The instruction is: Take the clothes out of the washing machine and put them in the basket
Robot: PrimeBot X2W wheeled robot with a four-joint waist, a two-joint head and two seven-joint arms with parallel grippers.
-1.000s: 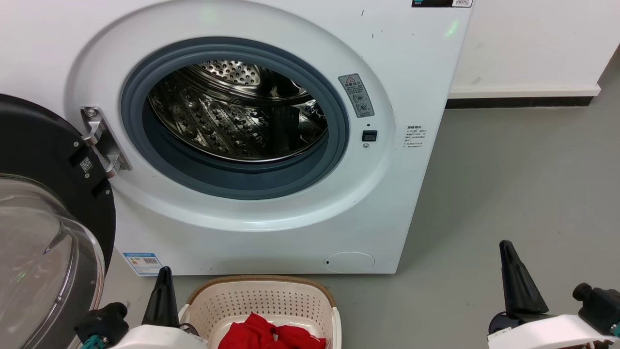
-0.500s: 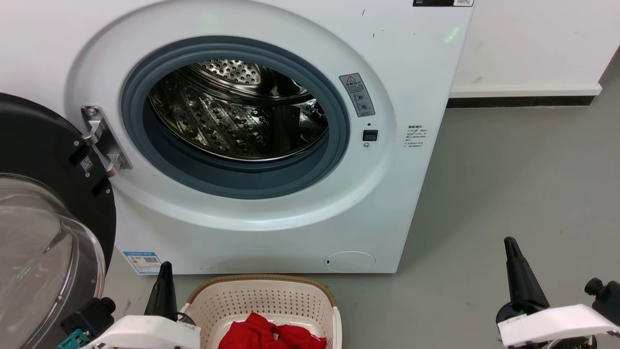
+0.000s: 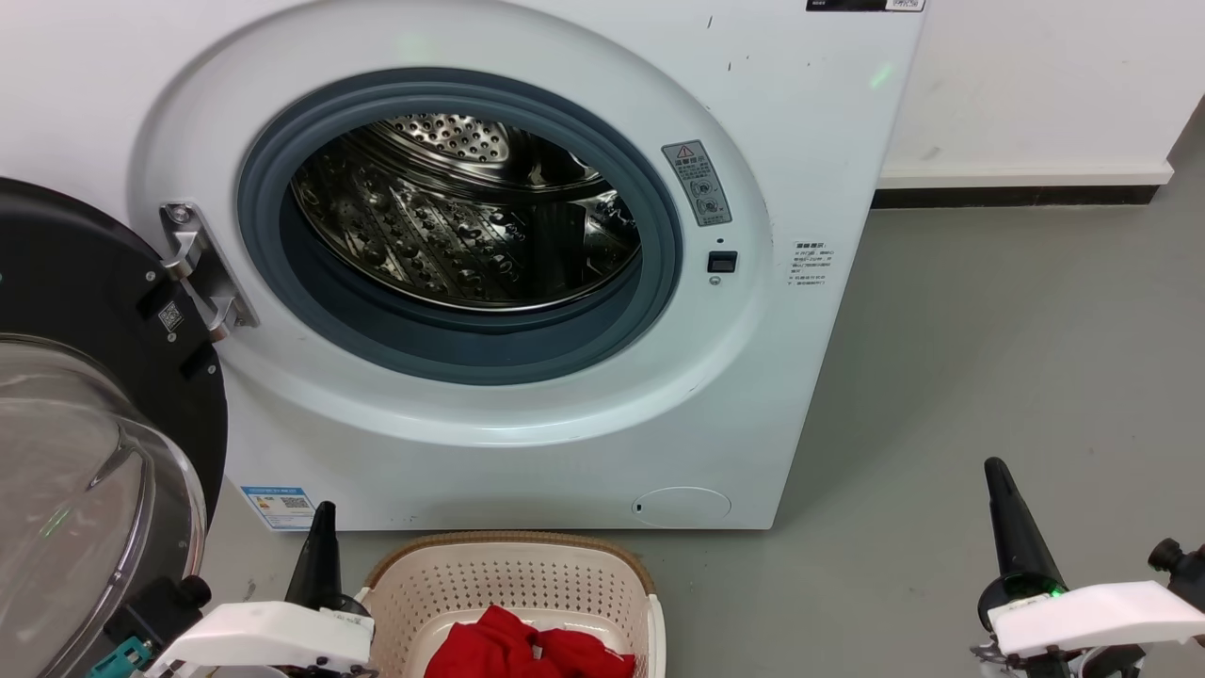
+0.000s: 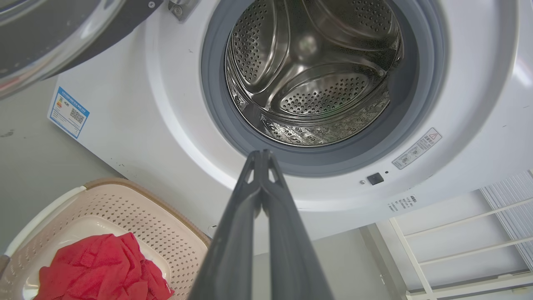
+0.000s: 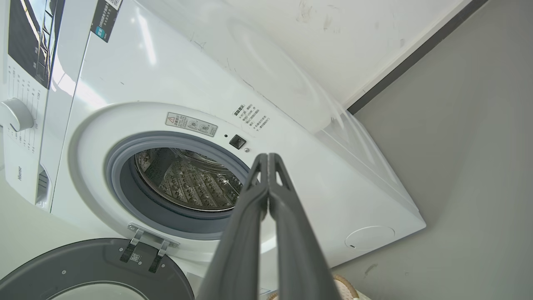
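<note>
Clothes lie in the basket (washing machine open), left tool and right tool each pressed together.

One large white front-loading washing machine is standing here, showing one perforated steel drum and one black-rimmed domed glass door. One cream perforated plastic basket is holding one heap of red fabric clothes; the garments cannot be counted. Two dark-fingered grippers are showing: left gripper, right gripper.

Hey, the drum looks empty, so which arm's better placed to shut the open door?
Left, probably. The left tool sits beside the open door; the right tool is far across the floor.
</note>
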